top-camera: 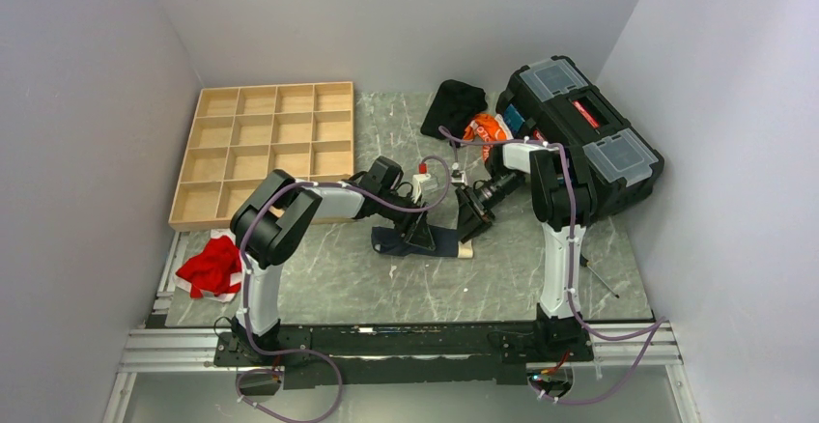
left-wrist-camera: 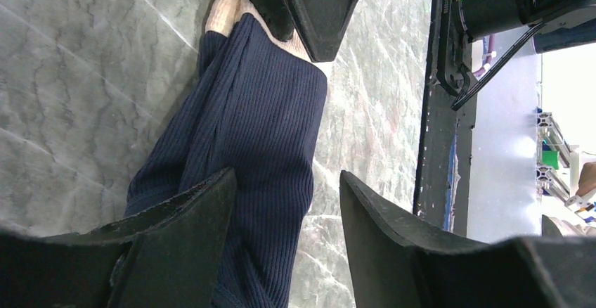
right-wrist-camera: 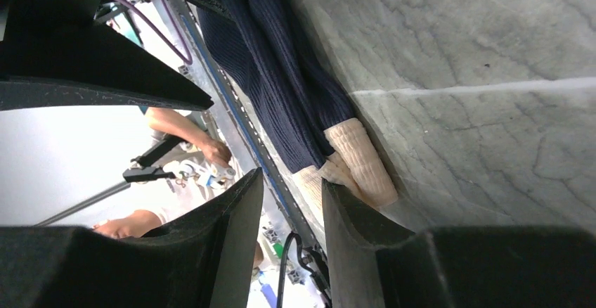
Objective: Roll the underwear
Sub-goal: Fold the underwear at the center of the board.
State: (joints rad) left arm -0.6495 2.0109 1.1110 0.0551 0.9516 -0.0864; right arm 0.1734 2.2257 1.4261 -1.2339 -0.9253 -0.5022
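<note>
Top: one underwear (top-camera: 442, 243), one tray (top-camera: 266, 148), one toolbox (top-camera: 579, 133), one red cloth (top-camera: 211, 267), one black cloth (top-camera: 454, 104). Grey marbled table (top-camera: 386, 288), with pale walls on three sides. The underwear lies mid-table.

Left wrist: left gripper (left-wrist-camera: 287, 181) spread, one finger on the navy ribbed fabric, which is folded into a long strip.

Right wrist: right gripper (right-wrist-camera: 292, 181) narrowly parted, the cream waistband (right-wrist-camera: 355, 157) between its fingers.

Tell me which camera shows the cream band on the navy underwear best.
Right wrist: the cream band is close, sharp, nearly whole. Left wrist shows a corner of it, the rest hidden behind the right pincer. Top external shows only a tiny pale speck.
</note>
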